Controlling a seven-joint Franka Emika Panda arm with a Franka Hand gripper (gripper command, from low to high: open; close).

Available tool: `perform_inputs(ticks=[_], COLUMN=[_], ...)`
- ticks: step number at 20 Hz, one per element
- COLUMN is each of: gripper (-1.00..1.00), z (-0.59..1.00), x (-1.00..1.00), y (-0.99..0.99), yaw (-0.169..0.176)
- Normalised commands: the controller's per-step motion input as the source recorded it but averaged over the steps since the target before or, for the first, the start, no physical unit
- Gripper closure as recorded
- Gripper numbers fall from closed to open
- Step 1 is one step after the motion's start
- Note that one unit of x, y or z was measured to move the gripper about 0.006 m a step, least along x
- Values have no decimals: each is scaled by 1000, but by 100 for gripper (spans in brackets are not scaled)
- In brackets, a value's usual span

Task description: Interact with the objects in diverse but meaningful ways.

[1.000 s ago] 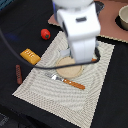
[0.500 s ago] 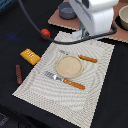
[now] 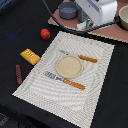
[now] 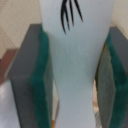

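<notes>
In the wrist view my gripper [image 4: 75, 70] is shut on the white fish [image 4: 75, 55], which has black markings and sits between the green finger pads [image 4: 42, 75]. In the exterior view the gripper [image 3: 85, 23] hangs at the back, above the brown board, and the fish's white end shows there. The red tomato [image 3: 45, 33], the yellow-orange ridged block [image 3: 30, 56] and the dark-brown sausage [image 3: 18, 73] lie on the black table at the exterior view's left of the striped placemat [image 3: 95, 95].
A tan plate [image 3: 69, 66] sits mid-placemat between two orange-handled utensils [image 3: 82, 58] [image 3: 66, 81]. A grey pot [image 3: 68, 9] and a bowl [image 3: 122, 17] stand on the brown board [image 3: 107, 32] at the back.
The arm has moved from over the plate toward the back and the exterior view's right, uncovering the plate and utensils.
</notes>
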Motion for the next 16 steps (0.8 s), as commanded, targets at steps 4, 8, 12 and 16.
perform_inputs(ticks=[4,8,12,16], gripper=[100,100,100,100], z=[-604,-645,-528,-454], x=[-7,-31,-111,-230], y=[226,141,245,301], yaw=[43,46,45,57])
